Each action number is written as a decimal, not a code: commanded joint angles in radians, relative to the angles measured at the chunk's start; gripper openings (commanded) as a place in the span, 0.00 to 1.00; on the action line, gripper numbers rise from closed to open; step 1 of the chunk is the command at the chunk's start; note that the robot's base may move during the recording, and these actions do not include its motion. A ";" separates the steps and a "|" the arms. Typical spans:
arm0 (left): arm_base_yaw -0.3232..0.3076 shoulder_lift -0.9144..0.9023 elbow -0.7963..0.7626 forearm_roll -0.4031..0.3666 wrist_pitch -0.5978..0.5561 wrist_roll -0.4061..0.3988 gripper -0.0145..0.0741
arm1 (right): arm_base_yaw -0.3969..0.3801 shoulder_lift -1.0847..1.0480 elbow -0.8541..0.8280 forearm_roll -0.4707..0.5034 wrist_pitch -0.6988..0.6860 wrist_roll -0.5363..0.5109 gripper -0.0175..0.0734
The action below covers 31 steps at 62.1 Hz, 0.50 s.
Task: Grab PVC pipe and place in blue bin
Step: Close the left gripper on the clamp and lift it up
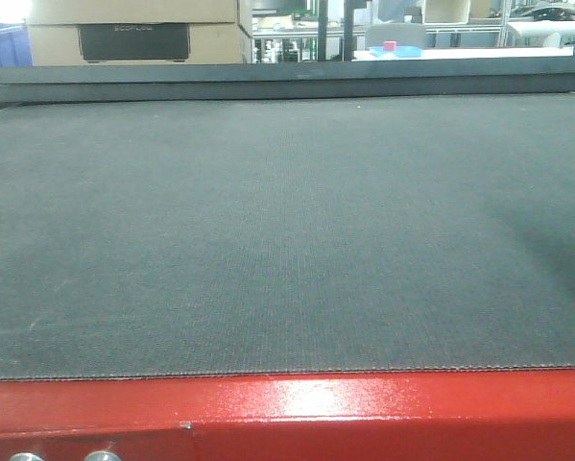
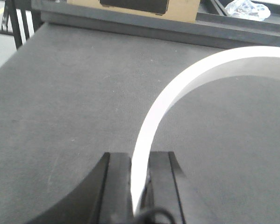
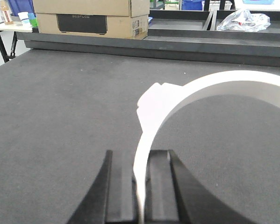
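Note:
No PVC pipe and no blue bin show on the dark grey table mat [image 1: 287,240], and neither arm appears in the front view. In the left wrist view, my left gripper [image 2: 140,156] has its black jaws shut on a thin white curved band [image 2: 186,79] that arcs up and to the right above the mat. The right wrist view is much the same: my right gripper [image 3: 142,153] is shut on a similar white curved band [image 3: 200,86], which has a small white lump on its outer side.
The table has a red front edge [image 1: 287,408] and a raised dark rail [image 1: 287,82] at the back. A cardboard box [image 3: 90,18] stands behind the rail at the left, and a clear plastic bag [image 3: 245,19] at the right. A blue container [image 1: 1,43] sits beyond the far-left corner.

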 commanded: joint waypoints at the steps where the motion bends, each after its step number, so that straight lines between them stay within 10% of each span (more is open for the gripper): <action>1: -0.005 -0.079 0.033 0.011 -0.009 -0.002 0.04 | -0.001 -0.039 0.020 0.002 -0.023 -0.004 0.01; 31: -0.005 -0.254 0.071 0.009 0.106 -0.002 0.04 | -0.001 -0.169 0.026 -0.004 0.042 -0.004 0.01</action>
